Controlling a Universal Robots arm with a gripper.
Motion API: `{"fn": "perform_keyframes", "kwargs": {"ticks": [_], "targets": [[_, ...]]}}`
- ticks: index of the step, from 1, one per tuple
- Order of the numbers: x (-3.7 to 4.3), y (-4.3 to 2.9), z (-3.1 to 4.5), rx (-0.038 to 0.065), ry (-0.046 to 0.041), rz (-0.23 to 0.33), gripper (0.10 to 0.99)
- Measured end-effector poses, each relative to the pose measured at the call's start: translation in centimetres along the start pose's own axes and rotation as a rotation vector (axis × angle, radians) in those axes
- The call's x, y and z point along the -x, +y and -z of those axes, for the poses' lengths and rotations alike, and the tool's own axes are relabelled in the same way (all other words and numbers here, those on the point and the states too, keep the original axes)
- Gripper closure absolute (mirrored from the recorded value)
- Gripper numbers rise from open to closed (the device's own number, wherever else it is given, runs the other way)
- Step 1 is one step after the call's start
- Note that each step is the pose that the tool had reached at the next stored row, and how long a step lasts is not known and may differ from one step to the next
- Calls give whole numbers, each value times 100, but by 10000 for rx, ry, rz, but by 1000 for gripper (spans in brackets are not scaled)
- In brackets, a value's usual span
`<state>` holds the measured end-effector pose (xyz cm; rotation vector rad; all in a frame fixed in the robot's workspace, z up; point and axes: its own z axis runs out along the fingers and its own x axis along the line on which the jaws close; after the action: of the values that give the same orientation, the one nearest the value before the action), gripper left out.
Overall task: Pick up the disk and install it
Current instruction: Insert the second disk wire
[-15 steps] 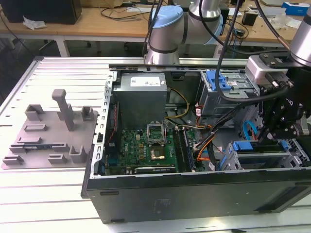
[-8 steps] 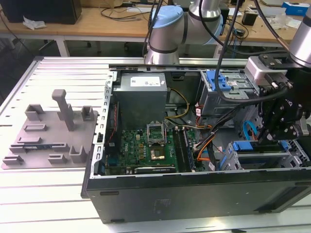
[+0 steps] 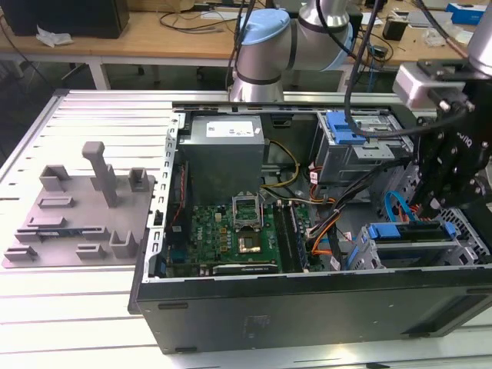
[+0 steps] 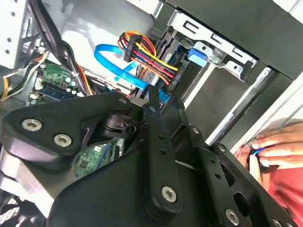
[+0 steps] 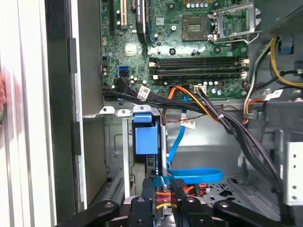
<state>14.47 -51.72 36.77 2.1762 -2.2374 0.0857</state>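
At the case's 4 o'clock corner, gripper hangs over the disk seated in its bay; jaws narrow, grip can't tell.

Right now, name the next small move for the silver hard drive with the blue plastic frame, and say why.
Probably a short, slow push inward: the disk sits in the grey metal drive cage, the gripper is right beside it, and a flat blue cable loops close.
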Motion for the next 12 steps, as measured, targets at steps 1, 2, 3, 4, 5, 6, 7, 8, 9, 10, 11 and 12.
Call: {"fn": "perform_keyframes", "kwargs": {"ticks": [1, 2, 3, 4, 5, 6, 7, 8, 9, 10, 11, 12], "targets": [[8, 0, 30, 0, -1, -4, 788], [19, -1, 71, 1, 0, -7, 788], [28, -2, 104, 1, 0, -10, 788], [36, -2, 116, 1, 2, -12, 788], [35, -2, 116, 0, 11, -12, 788], [36, -2, 117, 1, 13, -12, 788], [36, -2, 117, 0, 13, -11, 788], [36, -2, 117, 0, 13, -11, 788], [35, -2, 117, 0, 13, -12, 788], [36, -2, 117, 0, 13, -11, 800], [36, -2, 117, 0, 13, -11, 800], [36, -2, 117, 0, 13, -11, 867]]}}
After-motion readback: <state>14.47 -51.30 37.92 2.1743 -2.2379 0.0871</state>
